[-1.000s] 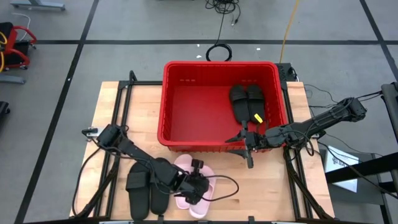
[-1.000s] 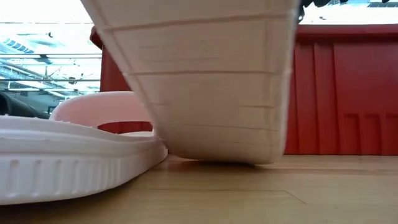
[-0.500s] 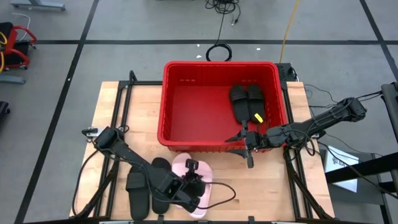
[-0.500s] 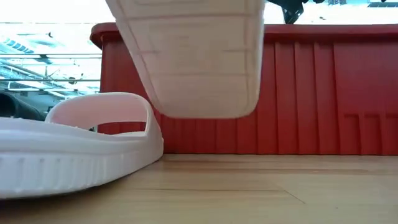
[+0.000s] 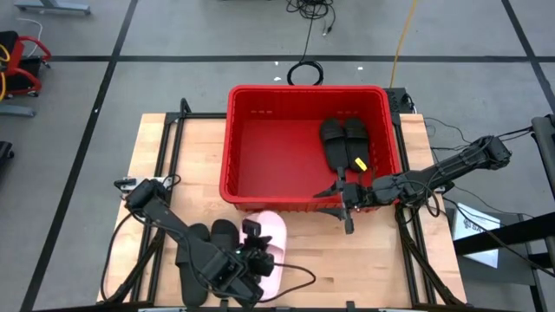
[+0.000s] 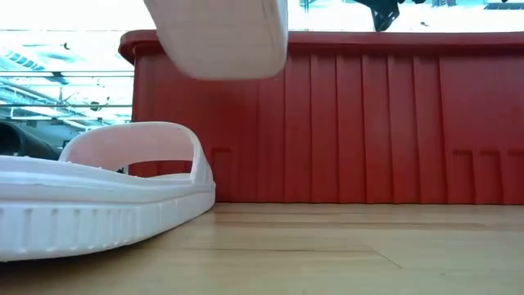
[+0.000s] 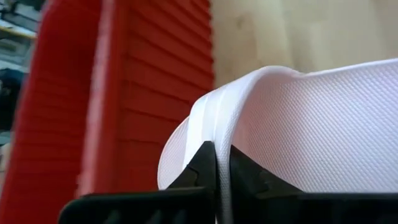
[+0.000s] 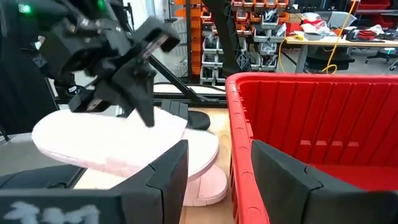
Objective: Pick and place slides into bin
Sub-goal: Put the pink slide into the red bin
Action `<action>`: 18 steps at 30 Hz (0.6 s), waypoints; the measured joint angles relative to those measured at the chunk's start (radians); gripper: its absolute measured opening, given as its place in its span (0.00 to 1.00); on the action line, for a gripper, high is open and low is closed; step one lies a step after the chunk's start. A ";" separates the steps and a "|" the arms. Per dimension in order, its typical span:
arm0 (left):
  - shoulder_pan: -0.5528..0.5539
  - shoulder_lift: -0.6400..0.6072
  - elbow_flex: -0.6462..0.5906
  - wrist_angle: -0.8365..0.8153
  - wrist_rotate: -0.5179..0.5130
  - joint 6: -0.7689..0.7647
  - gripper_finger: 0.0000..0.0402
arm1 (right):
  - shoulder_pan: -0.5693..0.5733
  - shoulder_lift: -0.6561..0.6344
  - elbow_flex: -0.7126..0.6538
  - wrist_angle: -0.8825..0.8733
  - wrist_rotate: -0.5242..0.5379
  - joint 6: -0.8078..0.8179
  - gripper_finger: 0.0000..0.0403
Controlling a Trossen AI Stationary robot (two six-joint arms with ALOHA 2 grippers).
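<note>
With the left gripper clenched on the edge of a pale pink slide lifted off the table at six o'clock of the bin, raise it above the rim before crossing, while the right gripper waits with jaws released at the bin's near wall.

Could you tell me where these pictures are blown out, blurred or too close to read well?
Low view: windows behind the ribbed red plastic bin are blown out white; the pale pink slide sandal on the table looms soft. Left wrist view: the lifted pale pink slide sandal fills the frame, the bin blurred. High view: evenly lit.
</note>
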 joint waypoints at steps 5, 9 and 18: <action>0.023 -0.008 0.039 -0.082 -0.039 0.004 0.01 | 0.014 0.000 0.000 0.033 0.000 -0.024 0.41; 0.060 -0.031 0.057 -0.095 -0.072 0.057 0.02 | 0.049 0.000 0.003 0.044 0.055 -0.061 0.41; 0.153 -0.118 0.061 -0.058 -0.007 0.139 0.01 | 0.153 0.034 0.039 0.035 0.319 -0.235 0.41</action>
